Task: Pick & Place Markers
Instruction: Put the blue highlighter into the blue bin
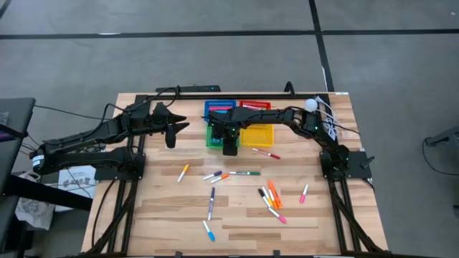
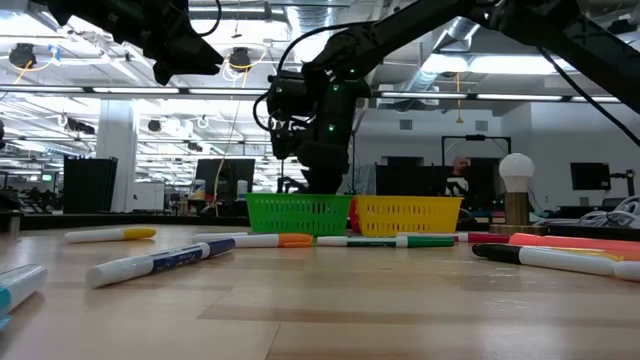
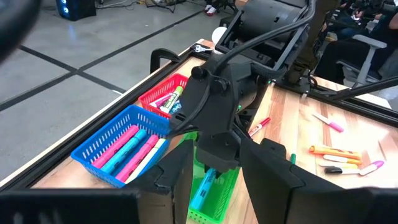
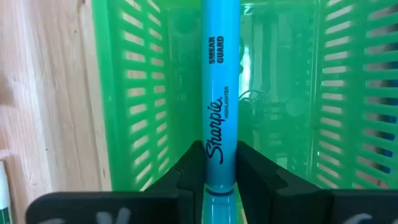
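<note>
**Blue highlighter held in the green tray**

Nearest the lens in our right wrist view is a light-blue plastic highlighter pen (image 4: 221, 99), printed with black lettering, one end pinched between the 2 dark fingers of the right gripper (image 4: 221, 180). We see the fingers closed against both sides of its barrel, with the pen held roughly level in the square green slatted plastic tray (image 4: 155, 93).

From above, the right gripper (image 1: 229, 145) sits over the green tray (image 1: 214, 136), beside the yellow plastic tray (image 1: 259, 134). The blue plastic tray (image 3: 112, 146), holding pink and blue pens, and the red plastic tray (image 3: 163, 93) stand behind.

The left gripper (image 1: 172, 134) hovers left of the trays, touching nothing; we cannot tell how far its fingers are parted.

The remaining loose coloured markers (image 1: 271, 195) lie scattered across the wooden table (image 1: 158, 215), a red one right by the yellow tray.
</note>
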